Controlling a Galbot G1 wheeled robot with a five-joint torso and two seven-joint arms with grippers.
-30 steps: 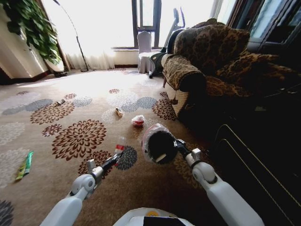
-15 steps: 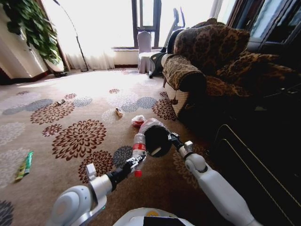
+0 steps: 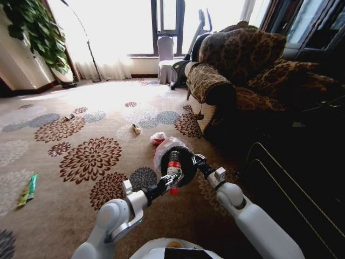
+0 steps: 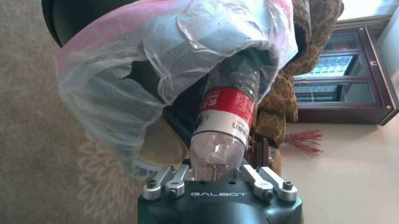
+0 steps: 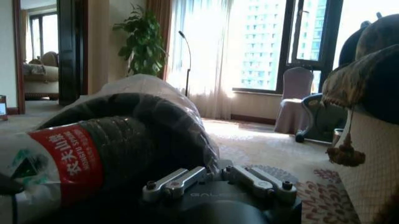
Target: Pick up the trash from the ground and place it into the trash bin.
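My left gripper is shut on a clear bottle with a red label, lifted off the carpet. The bottle's far end pokes into the mouth of the trash bin, a black bin with a pale bag over its rim. My right gripper holds the bin tilted in the air, clamped on its rim. The left wrist view shows the bottle entering the bag from my left gripper. In the right wrist view the bottle reaches into the bin's mouth to the left of my right gripper.
More trash lies on the flowered carpet: a white-red wad, a yellowish scrap and a green wrapper. A leopard-print sofa and dark furniture close off the right. A plant stands at the far left.
My left arm has lifted the bottle off the carpet and swung it right, up to the bin's mouth. The right arm has brought the bin slightly left and up.
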